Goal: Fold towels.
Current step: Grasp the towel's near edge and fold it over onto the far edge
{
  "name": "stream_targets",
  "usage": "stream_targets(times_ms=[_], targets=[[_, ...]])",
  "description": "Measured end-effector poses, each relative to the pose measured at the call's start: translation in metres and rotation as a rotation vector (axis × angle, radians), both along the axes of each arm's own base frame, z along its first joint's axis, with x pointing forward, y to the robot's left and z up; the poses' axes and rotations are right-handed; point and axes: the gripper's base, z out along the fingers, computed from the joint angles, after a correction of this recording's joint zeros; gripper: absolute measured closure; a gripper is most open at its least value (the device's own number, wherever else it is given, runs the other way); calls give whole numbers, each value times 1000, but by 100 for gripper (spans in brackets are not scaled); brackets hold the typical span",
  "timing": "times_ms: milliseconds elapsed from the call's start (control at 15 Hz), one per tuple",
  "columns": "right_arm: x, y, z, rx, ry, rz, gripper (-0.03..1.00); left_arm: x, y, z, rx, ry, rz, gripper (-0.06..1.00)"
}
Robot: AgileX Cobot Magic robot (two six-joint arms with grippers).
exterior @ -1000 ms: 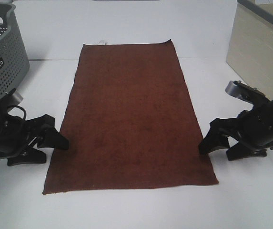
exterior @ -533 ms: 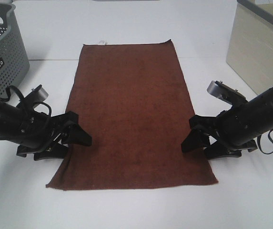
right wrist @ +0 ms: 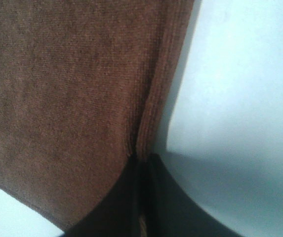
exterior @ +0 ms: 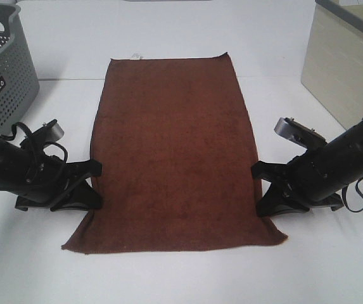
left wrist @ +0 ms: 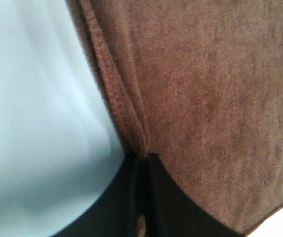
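The fingers of the left gripper [exterior: 96, 183] are pinched shut on the left long hem of the towel [exterior: 171, 145], and those of the right gripper [exterior: 261, 187] are pinched shut on its right long hem; each edge puckers into a small ridge at the clamp, toward the near corners. There is one towel, a dark reddish-brown terry rectangle lying flat and lengthwise mid-table [exterior: 168, 282], with one small white tag [exterior: 135, 56] on its far short edge. Beyond the two arms stand one grey perforated basket [exterior: 4, 63] at the far left and one beige box [exterior: 346, 69] at the far right.
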Motion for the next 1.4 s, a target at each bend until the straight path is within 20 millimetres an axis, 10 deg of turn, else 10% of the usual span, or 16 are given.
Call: stream_targets(times_ms=[533, 1067, 1400], targets=[[-21, -5, 29, -39, 58, 10, 97, -26, 10, 44, 94, -14, -76, 93], [-110, -17, 39, -31, 132, 9, 97, -101, 21, 58, 60, 52, -82, 93], [-76, -13, 67, -16, -22, 20, 97, -86, 19, 73, 41, -12, -13, 93]])
